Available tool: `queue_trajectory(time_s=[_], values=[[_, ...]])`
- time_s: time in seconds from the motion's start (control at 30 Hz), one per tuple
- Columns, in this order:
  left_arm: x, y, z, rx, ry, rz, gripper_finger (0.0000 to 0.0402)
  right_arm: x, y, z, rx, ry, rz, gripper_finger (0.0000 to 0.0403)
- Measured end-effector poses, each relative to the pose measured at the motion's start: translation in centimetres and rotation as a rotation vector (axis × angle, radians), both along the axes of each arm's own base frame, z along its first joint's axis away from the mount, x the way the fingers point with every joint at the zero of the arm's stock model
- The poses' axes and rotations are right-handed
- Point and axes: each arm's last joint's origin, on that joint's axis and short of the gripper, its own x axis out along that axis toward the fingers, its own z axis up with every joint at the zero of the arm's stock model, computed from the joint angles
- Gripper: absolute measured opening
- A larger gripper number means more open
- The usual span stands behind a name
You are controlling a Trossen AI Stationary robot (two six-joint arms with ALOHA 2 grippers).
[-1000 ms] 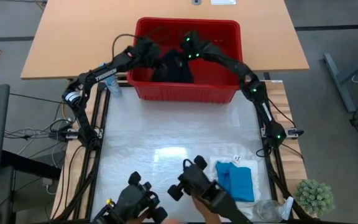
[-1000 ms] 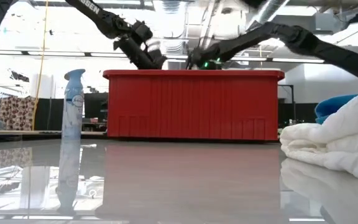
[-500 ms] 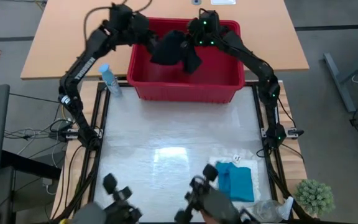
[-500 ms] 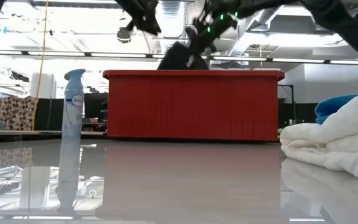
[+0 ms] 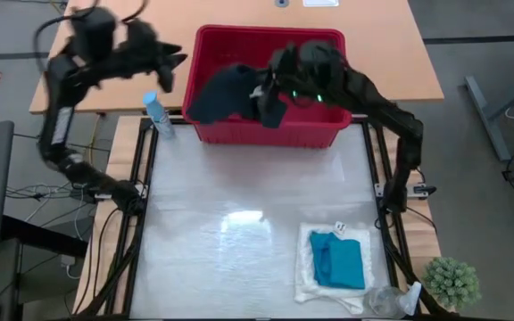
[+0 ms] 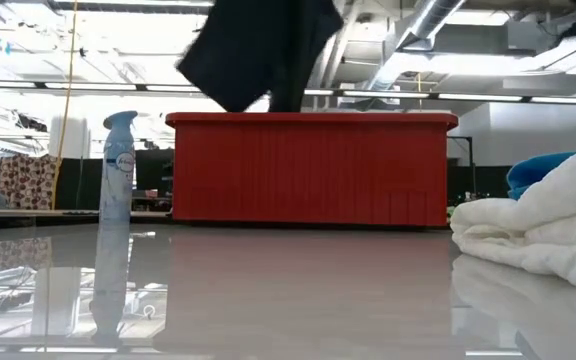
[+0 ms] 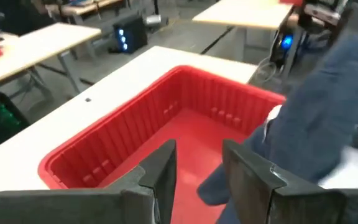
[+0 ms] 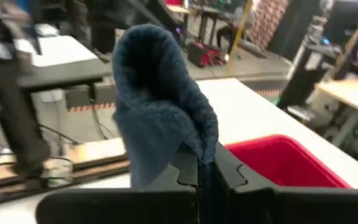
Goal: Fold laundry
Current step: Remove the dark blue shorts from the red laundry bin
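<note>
The right gripper (image 8: 197,171) pinches only a fold of the dark navy garment (image 5: 226,89), which hangs beneath it above the red basket (image 5: 328,129) — a thin hold that could slip — while the left gripper (image 7: 197,171), empty, fingers apart, sits off to the side.

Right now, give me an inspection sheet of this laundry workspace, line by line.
Surface: glossy white table, bare at its middle.
Job's things: dark navy garment hanging above the red basket; turquoise garment lying on the cream cloth near the table's front right.
Clutter: spray bottle left of the basket; clear plastic and small plant at front right.
Grippers: right gripper shut on the dark navy garment; left gripper fingers apart, empty, above the basket's left.
Cables: bundles on the floor left of the table.
Surroundings: wooden desk behind the basket.
</note>
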Motion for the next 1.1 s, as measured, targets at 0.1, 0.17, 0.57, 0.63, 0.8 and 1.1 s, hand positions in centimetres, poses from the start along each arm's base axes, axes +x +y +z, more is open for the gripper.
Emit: queue_trajectory(time_s=[0.1,0.17,0.57,0.63,0.8,1.1], values=[[-2.0,-3.1,1.1,0.014,-0.059,-0.038,0.0119,0.2,4.2,0.6,-0.007,-0.017,0.079,0.0031],[-3.4,-5.0,1.7,0.022,-0.103,-0.07,0.0119,0.4,7.0,0.7,-0.009,-0.021,0.14,0.0031],[-10.0,-11.7,1.5,-0.173,-0.217,-0.153,0.0119,0.8,18.4,-0.9,0.34,-0.016,0.328,0.0031],[-10.4,-12.0,1.0,-0.225,-0.196,-0.152,0.0119,0.8,19.3,-1.9,0.468,0.029,0.32,0.0031],[-10.7,-12.2,-0.5,-0.352,-0.092,-0.111,0.0119,2.2,18.8,-5.9,0.729,0.261,0.193,0.0031],[-8.1,-10.1,-4.3,-0.458,0.104,-0.018,0.0119,10.1,15.2,-14.0,0.842,0.576,0.587,0.0031]])
